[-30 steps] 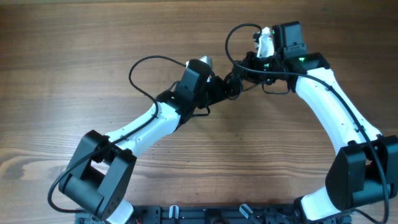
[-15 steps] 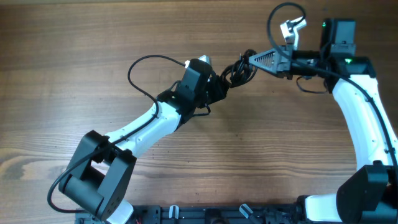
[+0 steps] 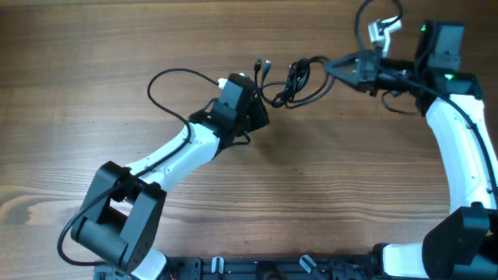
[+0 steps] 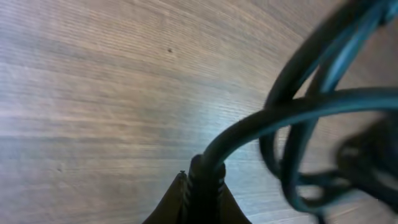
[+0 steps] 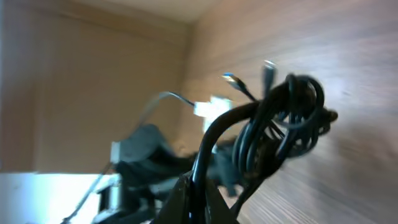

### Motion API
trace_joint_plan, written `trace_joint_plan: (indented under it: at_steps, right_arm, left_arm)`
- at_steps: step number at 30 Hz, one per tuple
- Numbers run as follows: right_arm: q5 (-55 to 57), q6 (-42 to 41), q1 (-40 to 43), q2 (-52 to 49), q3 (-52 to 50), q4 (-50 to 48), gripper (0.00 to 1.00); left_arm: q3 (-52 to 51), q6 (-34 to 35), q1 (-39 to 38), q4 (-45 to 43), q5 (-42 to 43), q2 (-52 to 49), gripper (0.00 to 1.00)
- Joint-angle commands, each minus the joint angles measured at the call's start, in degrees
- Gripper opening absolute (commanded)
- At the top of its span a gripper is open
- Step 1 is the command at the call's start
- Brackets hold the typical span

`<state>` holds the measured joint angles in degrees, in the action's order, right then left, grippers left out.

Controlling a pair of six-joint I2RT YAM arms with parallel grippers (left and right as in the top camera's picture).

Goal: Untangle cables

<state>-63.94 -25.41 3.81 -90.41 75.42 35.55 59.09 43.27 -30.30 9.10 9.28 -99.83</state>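
A tangle of thin black cables hangs stretched between my two grippers above the wooden table. Two small plug ends stick up at its left. My left gripper is shut on a cable strand at the bundle's left end. My right gripper is shut on another strand at the right end, and the coiled loops hang beyond its fingertips. The left arm shows behind the loops in the right wrist view.
The wooden table fills the view. A thicker black arm wire loops out left of the left wrist. A white connector and wire loop sit on top of the right wrist near the far edge.
The right gripper pulled right and away, the left gripper shifted slightly left. The cable bundle stretched out between them and loosened, with two plug ends now showing.
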Motion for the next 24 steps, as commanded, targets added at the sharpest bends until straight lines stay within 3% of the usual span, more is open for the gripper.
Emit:
trace_joint_plan:
  at_steps: [1, 4, 5, 9, 13, 24]
  right_arm:
    - [9.62, 4.46, -2.91, 2.62, 1.07, 2.29, 0.04]
    - [10.84, 4.44, -4.46, 2.62, 1.07, 2.71, 0.04]
    - [11.04, 4.42, -4.81, 2.62, 1.07, 2.71, 0.04]
    - [10.97, 4.39, -5.16, 2.62, 1.07, 2.78, 0.04]
    - [10.99, 4.42, -5.16, 2.62, 1.07, 2.99, 0.04]
    - [10.99, 4.46, -5.16, 2.62, 1.07, 3.76, 0.04]
  left_arm:
    - [-0.68, -12.07, 3.32, -1.66, 7.02, -0.17, 0.11]
    - [-0.68, -17.51, 5.7, -3.34, 14.21, 2.6, 0.25]
    - [-0.68, -17.84, 6.36, -3.76, 15.58, 3.58, 0.34]
    - [-0.68, -17.81, 8.09, -5.35, 21.03, 7.37, 0.53]
    - [-0.68, -17.46, 7.06, -6.82, 24.79, 7.34, 0.51]
    - [-0.68, -15.91, 0.83, -12.15, 22.8, 3.93, 0.55]
